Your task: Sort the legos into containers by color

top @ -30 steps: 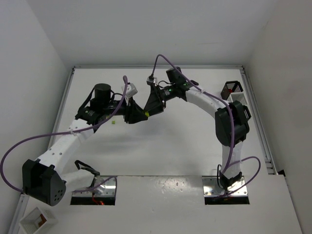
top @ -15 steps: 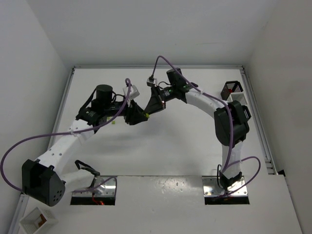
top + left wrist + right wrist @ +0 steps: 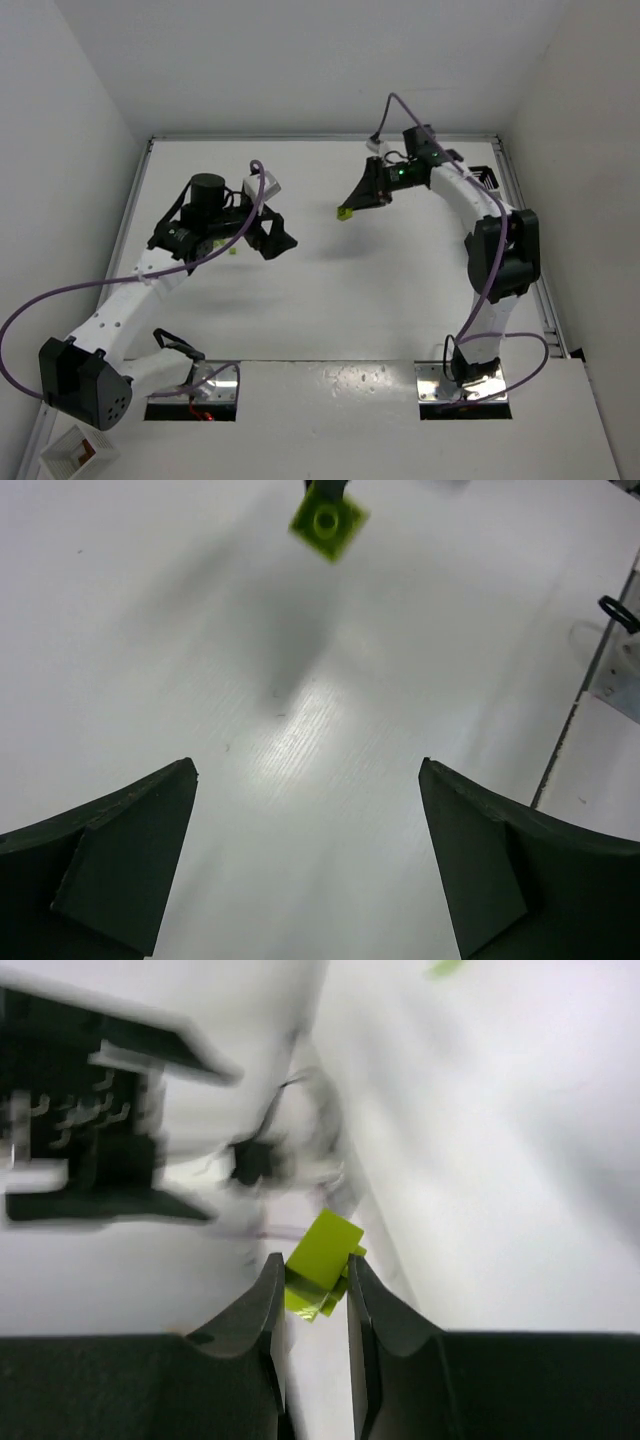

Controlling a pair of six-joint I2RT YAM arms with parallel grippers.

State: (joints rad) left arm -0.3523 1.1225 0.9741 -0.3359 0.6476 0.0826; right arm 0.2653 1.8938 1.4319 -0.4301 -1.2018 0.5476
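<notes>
A lime lego hangs above the table's middle, pinched in my right gripper. The right wrist view shows the same lego between the tips of my right gripper, sticking out past them. My left gripper stands open and empty a little to the left. From the left wrist, its fingers are spread wide around nothing, with the lime lego far ahead. A small green lego lies on the table beside the left arm. A black container at the right edge is mostly hidden by the right arm.
A white square box with a brown inside sits off the table at the bottom left. The left arm shows blurred behind the held lego. White walls close in the table on three sides.
The two grippers were together at the table's middle. The left one has opened and drawn back left. The right one has shut on the lime lego and carried it right.
</notes>
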